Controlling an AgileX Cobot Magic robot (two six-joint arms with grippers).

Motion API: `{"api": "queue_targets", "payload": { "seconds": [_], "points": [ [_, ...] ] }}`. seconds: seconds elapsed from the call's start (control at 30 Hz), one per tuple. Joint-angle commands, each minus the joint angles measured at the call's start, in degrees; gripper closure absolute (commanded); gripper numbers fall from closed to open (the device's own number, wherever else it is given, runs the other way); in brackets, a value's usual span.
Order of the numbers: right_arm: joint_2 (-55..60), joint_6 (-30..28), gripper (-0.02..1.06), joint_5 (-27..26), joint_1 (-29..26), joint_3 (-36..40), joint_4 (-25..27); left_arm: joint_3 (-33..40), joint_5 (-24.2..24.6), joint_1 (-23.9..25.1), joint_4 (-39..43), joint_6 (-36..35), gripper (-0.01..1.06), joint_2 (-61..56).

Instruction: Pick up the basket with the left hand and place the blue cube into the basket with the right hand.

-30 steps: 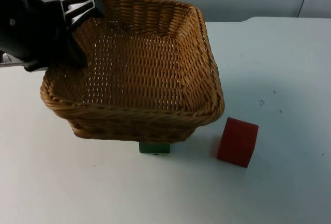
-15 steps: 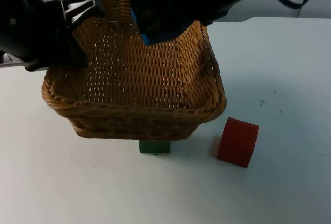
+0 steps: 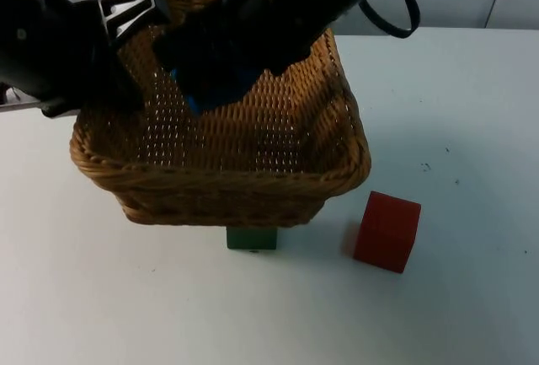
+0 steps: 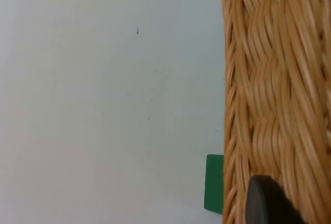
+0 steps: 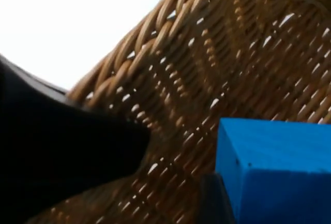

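The white surface (image 3: 472,112) runs back to a grey wall. The left gripper (image 3: 126,15) has its fingers clamped on the rim of the woven wicker basket (image 3: 227,188), held up. The right gripper (image 3: 215,74) hangs inside, fingers closed on the smooth, sharp-edged blue cube (image 5: 279,172). Only the release seems left.

Top cam fixed, looks down and forward over the counter (image 3: 472,314) from some way off. Left wrist cam sits tight against the basket (image 4: 274,79) outer wall, facing the counter. Right wrist cam is close inside it. All three share the basket; top and left share the green block (image 4: 213,182).
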Motion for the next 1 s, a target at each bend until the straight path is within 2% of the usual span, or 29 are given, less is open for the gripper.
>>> {"api": "queue_targets", "payload": {
  "seconds": [0.0, 0.1, 0.33, 0.43, 0.47, 0.57, 0.6, 0.63, 0.73, 0.8, 0.97],
  "points": [
    [0.4, -0.6, 1.05, 0.7, 0.5, -0.5, -0.4, 0.0, -0.9, 0.0, -1.2, -0.1, 1.05, -0.9],
    [0.4, 0.0, 1.05, 0.9, 0.5, -0.5, -3.3, 0.0, -1.0, 0.0, -1.3, -0.1, 1.05, -0.9],
    [0.9, -0.2, 1.04, 1.0, 0.5, -0.5, -3.3, 0.0, -1.0, 0.0, -1.3, -0.1, 1.05, -0.9],
    [1.2, -0.2, 0.88, 1.7, 0.5, -0.5, -3.3, 0.0, -1.1, 0.0, -1.3, -0.1, 1.05, -0.9],
    [1.2, -0.2, 0.88, 1.7, 0.5, -0.5, -3.3, 0.0, -1.1, 0.0, -1.3, -0.1, 1.05, -0.9],
    [1.2, -0.2, 0.61, 1.7, 0.5, -0.5, -3.3, 0.0, -1.3, 0.0, -1.3, -0.1, 1.05, -0.9],
    [1.2, -0.2, 0.61, 1.7, 0.5, -0.5, -3.3, 0.0, -1.3, 0.0, -1.3, -0.1, 1.05, -0.9],
    [1.2, -0.2, 0.48, 1.7, 0.5, -0.5, -3.3, 0.0, -1.3, 0.0, -1.3, -0.1, 1.05, -0.9],
    [0.9, -0.2, 0.28, 1.4, 0.5, -0.5, -3.1, 0.0, -1.6, 0.0, -1.4, -0.1, 1.05, -0.9],
    [0.6, -0.2, 0.25, 1.5, 0.5, -0.5, -3.1, 0.0, -1.6, 0.0, -1.4, -0.1, 1.05, -0.9],
    [-2.8, -0.2, 0.25, 2.7, 0.5, -0.5, -4.4, 0.0, -1.7, 0.0, -1.7, -0.1, 1.05, -0.9]
  ]
}}
